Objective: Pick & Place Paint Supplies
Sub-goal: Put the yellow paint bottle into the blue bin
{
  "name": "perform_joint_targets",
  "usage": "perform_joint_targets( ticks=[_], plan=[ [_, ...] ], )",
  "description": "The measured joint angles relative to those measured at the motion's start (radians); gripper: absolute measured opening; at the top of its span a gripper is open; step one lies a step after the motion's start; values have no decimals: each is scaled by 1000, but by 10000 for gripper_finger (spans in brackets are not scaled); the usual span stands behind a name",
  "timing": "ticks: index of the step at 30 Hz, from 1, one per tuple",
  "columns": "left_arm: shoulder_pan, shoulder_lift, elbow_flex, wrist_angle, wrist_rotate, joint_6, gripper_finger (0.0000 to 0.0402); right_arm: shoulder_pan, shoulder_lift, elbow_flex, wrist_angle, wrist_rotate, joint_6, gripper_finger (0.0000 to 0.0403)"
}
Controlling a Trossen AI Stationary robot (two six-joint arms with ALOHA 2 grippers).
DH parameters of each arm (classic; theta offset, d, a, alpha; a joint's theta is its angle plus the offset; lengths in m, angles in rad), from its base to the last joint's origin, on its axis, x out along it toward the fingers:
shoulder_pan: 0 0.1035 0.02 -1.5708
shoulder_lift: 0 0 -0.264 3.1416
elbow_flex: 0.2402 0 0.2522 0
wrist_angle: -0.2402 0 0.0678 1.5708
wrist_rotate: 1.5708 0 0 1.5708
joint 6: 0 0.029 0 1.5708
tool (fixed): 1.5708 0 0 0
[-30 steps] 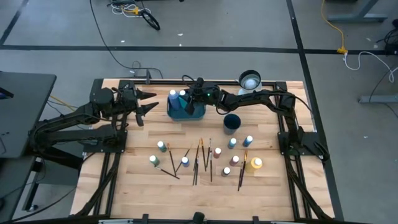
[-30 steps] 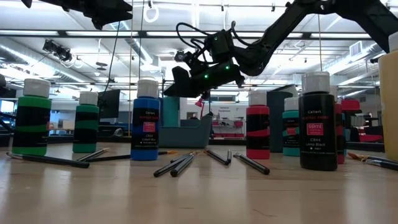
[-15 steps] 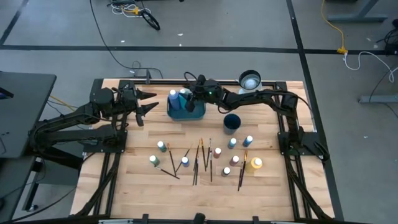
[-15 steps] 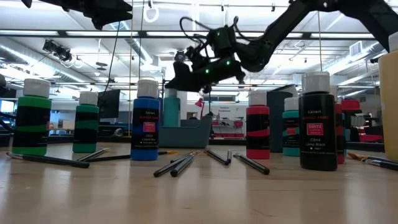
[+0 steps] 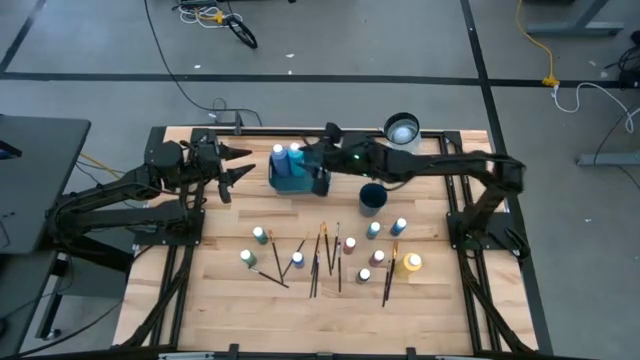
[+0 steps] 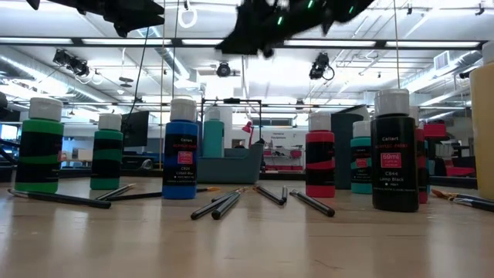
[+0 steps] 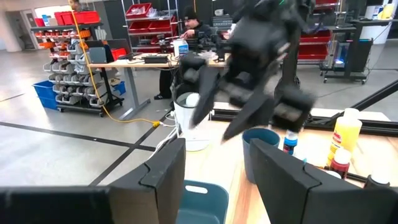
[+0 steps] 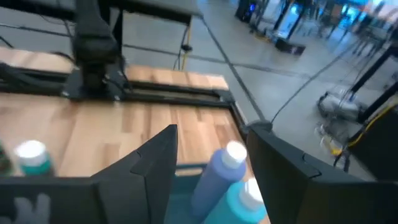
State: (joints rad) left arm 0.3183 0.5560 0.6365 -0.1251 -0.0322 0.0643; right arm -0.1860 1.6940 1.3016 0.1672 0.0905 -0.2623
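From above: right end effector (image 5: 312,172) hanging over the teal tray (image 5: 290,183), fingers spread and gripping nothing, two paint bottles (image 5: 285,155) standing in that tray, left end effector (image 5: 237,165) parked apart at the desk's (image 5: 220,290) left edge, fingers released. Down at desk level: more bottles (image 6: 183,148) upright in a row, brushes (image 6: 224,203) lying flat among them. Right wrist: purple and teal bottles (image 8: 219,177) leaning just beneath the spread fingers (image 8: 155,158), untouched.
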Motion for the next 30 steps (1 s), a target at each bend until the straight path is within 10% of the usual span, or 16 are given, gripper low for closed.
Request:
perform_joint_targets(
  ticks=[23, 30],
  plan=[
    [0, 0, 0, 3, 1, -25, 187, 418, -466, -41, -694, 9, 220, 194],
    [0, 0, 0, 4, 0, -50, 187, 505, -513, -236, -531, -3, 249, 194]
  ],
)
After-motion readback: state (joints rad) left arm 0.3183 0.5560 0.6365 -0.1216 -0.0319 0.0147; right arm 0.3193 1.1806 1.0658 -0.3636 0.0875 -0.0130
